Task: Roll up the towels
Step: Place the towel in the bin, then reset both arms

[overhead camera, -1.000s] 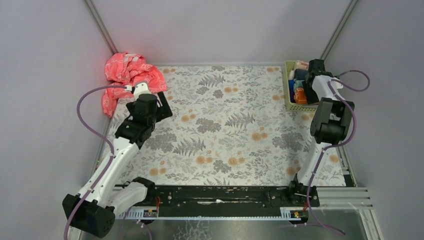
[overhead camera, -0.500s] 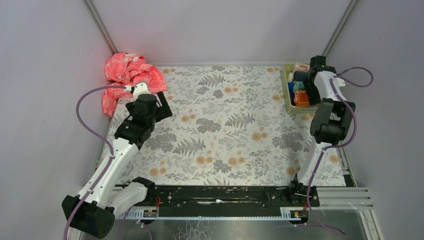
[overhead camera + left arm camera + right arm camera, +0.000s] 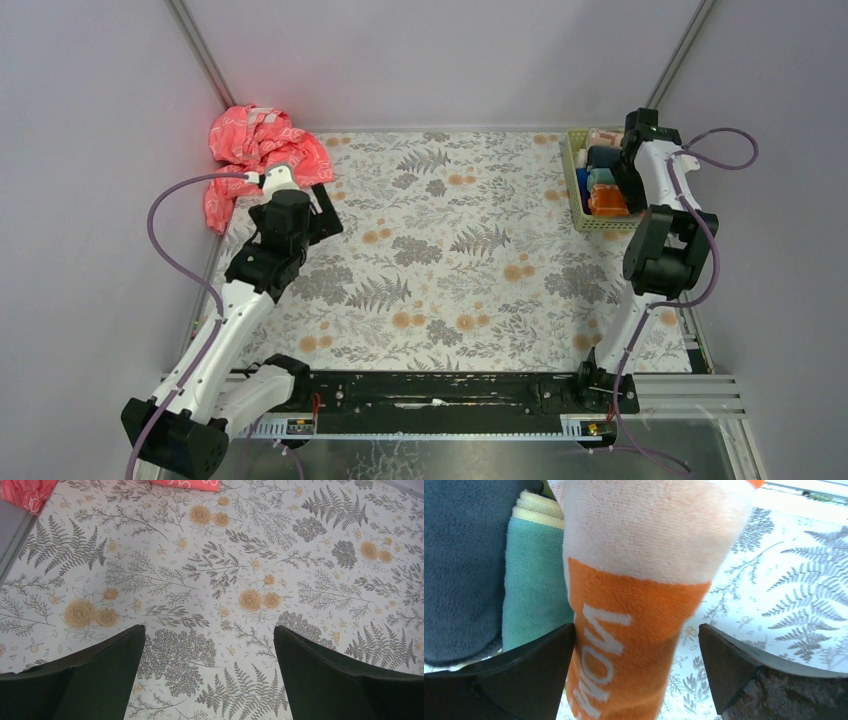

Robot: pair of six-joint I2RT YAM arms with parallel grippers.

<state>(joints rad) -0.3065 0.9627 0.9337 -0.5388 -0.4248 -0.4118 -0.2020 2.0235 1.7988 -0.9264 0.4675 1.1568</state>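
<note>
Two claws: left claw (image 3: 208, 627), right claw (image 3: 636, 626); one basket (image 3: 603, 223); one crumpled red cloth (image 3: 255, 145); one orange-and-peach towel (image 3: 634, 605); one teal towel (image 3: 534, 580); one navy towel (image 3: 464, 555)

Pale grey walls (image 3: 430, 60) are enclosing three sides; a fern-printed cloth (image 3: 450, 260) is lying flat between them.

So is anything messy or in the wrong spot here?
Yes, the crumpled pink-red cloth in the far left corner. It is bunched up against the wall and partly hangs past the left edge of the flowery cover. The towels sit packed side by side in the green basket at the far right.
</note>
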